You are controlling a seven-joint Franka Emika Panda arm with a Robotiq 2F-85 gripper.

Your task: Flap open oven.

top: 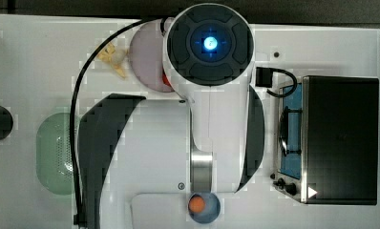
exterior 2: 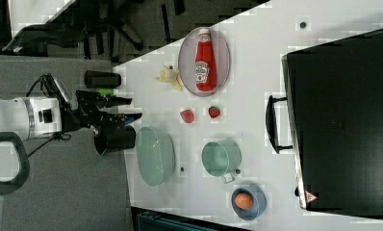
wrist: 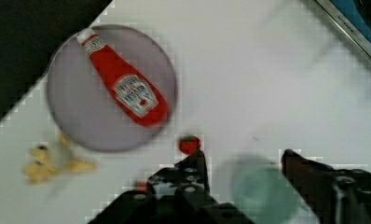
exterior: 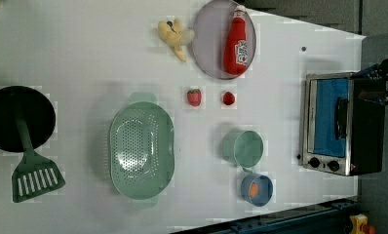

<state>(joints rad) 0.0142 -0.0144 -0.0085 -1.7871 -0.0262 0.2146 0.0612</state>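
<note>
**Arm raised over the table, oven door shut**

Right view: the arm (exterior 2: 16,120) reaches in level from the right view's left edge, gripper (exterior 2: 129,108) at its tip, high above the table (exterior 2: 257,62), hanging apart from everything on it. Jaws stand fairly wide with nothing between them; in the wrist view the two fingers (wrist: 193,170) frame bare table, a strawberry (wrist: 189,143) and a green cup (wrist: 263,191).

Left view, going left to right: pan (exterior: 19,117) with spatula (exterior: 33,178), colander (exterior: 141,148), banana (exterior: 175,35), plate (exterior: 209,44) with the ketchup bottle (exterior: 237,41) lying on it, two strawberries, cup, blue bowl (exterior: 256,189) holding an egg.

Oven (exterior: 345,122) sits at the left view's far right, well apart from the gripper. Blue door closed, bar handle (exterior: 340,117) across it, knobs (exterior: 323,164) beside the door.
</note>
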